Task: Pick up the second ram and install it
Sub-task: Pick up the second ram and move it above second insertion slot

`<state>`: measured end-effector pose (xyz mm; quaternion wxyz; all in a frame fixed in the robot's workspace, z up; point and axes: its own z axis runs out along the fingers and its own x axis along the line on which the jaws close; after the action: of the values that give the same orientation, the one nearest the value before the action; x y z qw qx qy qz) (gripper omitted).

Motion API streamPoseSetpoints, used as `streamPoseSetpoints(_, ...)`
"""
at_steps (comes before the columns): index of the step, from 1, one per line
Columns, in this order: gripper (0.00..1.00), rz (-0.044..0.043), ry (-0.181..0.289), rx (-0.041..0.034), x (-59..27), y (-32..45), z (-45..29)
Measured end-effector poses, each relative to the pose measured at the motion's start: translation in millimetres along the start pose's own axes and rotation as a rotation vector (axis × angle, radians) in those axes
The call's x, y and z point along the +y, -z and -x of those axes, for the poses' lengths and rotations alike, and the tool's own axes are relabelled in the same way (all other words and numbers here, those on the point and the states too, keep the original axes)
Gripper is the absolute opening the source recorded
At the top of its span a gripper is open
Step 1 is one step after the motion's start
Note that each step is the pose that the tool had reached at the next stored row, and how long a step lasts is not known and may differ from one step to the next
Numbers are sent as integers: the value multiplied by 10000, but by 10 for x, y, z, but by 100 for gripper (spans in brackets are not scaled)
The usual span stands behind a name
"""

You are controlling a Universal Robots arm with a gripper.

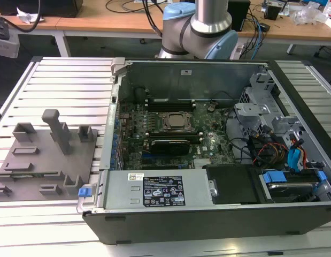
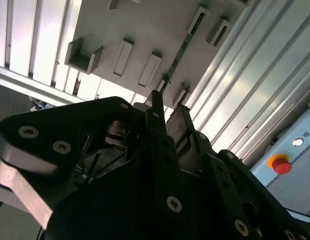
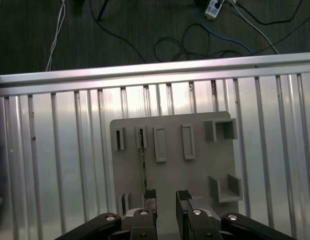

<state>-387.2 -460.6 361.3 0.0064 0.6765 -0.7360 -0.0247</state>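
Green second ram [image 2: 184, 47] stands on edge in the grey holder plate [image 3: 195, 170]: the approach for pick-up is in hand.
Over that plate on the slatted tabletop [image 3: 54, 150] the end effector [image 3: 166, 200] hovers, fingers parted by a narrow gap and gripping nothing (the stick seems just off the gap's line), so a grasp calls for centring over its thin edge.
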Motion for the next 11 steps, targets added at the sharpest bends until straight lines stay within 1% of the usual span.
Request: streamPoseSetpoints(11, 30, 0, 30, 1, -3, -80, -2)
